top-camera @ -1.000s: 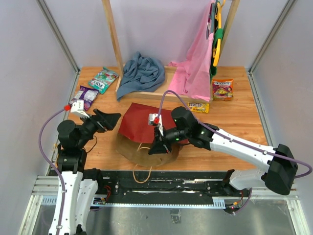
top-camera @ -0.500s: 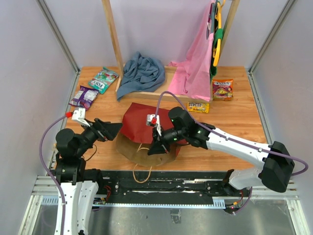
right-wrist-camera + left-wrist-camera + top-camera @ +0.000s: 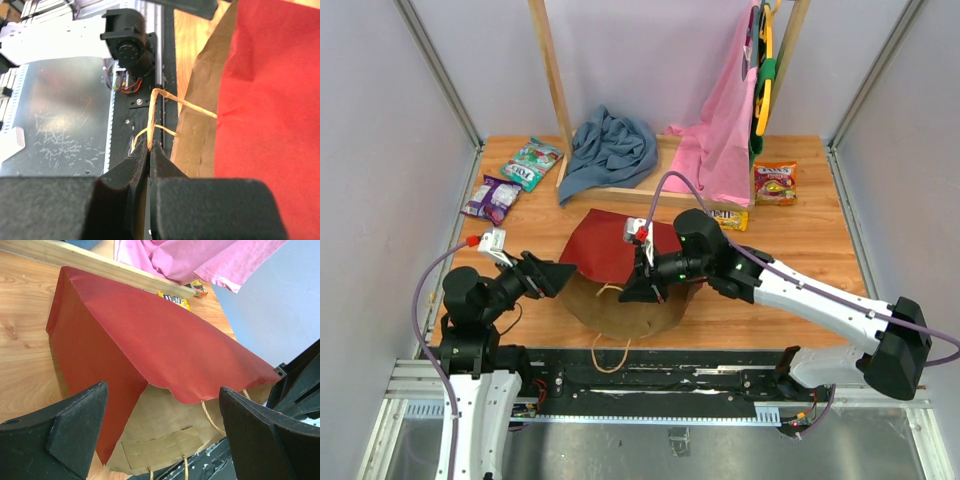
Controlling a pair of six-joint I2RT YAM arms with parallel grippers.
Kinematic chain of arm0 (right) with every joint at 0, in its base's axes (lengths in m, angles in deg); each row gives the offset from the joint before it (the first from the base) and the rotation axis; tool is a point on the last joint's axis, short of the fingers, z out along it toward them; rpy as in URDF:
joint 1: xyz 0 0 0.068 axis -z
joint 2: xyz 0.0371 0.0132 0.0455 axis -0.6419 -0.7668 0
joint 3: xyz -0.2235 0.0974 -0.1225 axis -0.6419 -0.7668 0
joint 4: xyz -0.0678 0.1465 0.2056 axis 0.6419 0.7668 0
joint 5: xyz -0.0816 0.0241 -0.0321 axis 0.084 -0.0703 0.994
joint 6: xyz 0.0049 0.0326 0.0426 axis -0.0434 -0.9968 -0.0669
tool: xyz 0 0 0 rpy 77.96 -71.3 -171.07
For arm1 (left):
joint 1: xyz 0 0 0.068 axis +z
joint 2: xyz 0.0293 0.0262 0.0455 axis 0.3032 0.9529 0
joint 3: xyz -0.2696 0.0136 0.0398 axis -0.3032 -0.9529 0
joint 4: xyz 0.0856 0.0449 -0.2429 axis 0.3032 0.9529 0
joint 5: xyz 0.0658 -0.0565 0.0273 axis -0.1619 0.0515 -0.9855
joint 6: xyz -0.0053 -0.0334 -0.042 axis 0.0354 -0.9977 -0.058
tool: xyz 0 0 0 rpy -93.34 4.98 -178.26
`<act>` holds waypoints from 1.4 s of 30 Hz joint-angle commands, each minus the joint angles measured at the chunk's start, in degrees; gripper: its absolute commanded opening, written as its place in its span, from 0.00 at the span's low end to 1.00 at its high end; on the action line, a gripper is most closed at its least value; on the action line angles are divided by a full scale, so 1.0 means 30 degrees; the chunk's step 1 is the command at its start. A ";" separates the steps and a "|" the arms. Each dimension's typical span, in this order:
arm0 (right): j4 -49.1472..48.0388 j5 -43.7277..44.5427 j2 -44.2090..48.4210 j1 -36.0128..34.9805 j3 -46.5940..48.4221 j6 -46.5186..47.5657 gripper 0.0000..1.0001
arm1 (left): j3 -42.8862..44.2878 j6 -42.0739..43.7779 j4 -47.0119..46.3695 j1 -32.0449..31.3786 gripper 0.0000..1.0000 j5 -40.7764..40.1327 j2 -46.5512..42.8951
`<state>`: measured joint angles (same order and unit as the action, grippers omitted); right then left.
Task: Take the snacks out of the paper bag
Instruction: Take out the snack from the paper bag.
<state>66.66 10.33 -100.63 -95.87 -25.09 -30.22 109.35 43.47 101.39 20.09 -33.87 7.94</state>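
Right gripper point(image 3: 148, 150) is clamped on the twine handle point(image 3: 152, 112), holding the top flap up so the bag point(image 3: 605, 250) mouth gapes toward my bases. Left gripper point(image 3: 556, 273) is spread wide and empty, aimed at that mouth for a reach-in. Bag lies on its side mid-table: stiff creased paper, red outside, brown kraft inside. Shiny snacks out already: purple packet point(image 3: 492, 197) back left, orange packet point(image 3: 776, 183) back right. Can't see any inside.

Top cam above/behind, wide; wrist cams close; all share paper bag point(image 3: 605, 250)
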 commanded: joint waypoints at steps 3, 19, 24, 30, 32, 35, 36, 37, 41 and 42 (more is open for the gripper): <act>-0.1770 0.3367 0.1329 0.0153 -0.0203 -0.1186 0.03 | 0.1277 0.0954 0.0308 -0.0051 0.95 0.0189 -0.0191; -0.2132 0.6337 0.1136 0.0161 -0.0036 -0.0593 0.03 | 0.1666 0.0613 -0.3031 -0.0051 0.98 0.1552 -0.0844; -0.1955 0.6491 0.1238 0.0189 0.0004 -0.0350 0.03 | 0.2208 0.1114 -0.4282 -0.0051 0.99 0.4353 0.0486; -0.1464 0.6111 0.0997 0.0328 0.0321 0.0003 0.03 | 0.2624 0.2148 -0.4943 -0.0065 0.99 0.4707 0.2760; -0.1285 0.5935 0.0851 0.0415 0.0495 0.0124 0.03 | 0.2537 0.1801 -0.5917 -0.0129 0.99 0.4539 0.3311; -0.0988 0.5661 0.0647 0.0552 0.0789 0.0227 0.02 | 0.2240 0.1303 -0.7662 -0.0431 0.99 0.4645 0.3854; -0.0961 0.5557 0.0580 0.0631 0.0844 0.0189 0.02 | 0.2160 0.1153 -0.8175 -0.0670 0.99 0.4658 0.4107; -0.0921 0.5368 0.0513 0.0802 0.0905 0.0071 0.02 | 0.2088 0.1094 -0.8572 -0.1033 0.99 0.4395 0.4329; -0.1142 0.4337 0.0374 0.1937 0.1158 -0.0862 0.01 | 0.2782 0.1951 -0.8741 -0.2989 0.99 0.2266 0.5405; -0.1277 0.4150 0.0407 0.2236 0.1201 -0.1089 0.01 | 0.3162 0.2160 -0.8661 -0.3268 0.99 0.1921 0.5659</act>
<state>63.71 26.57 -99.32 -92.46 -24.15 -31.01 115.84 47.73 78.94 13.69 -23.70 22.60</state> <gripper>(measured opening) 0.022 0.989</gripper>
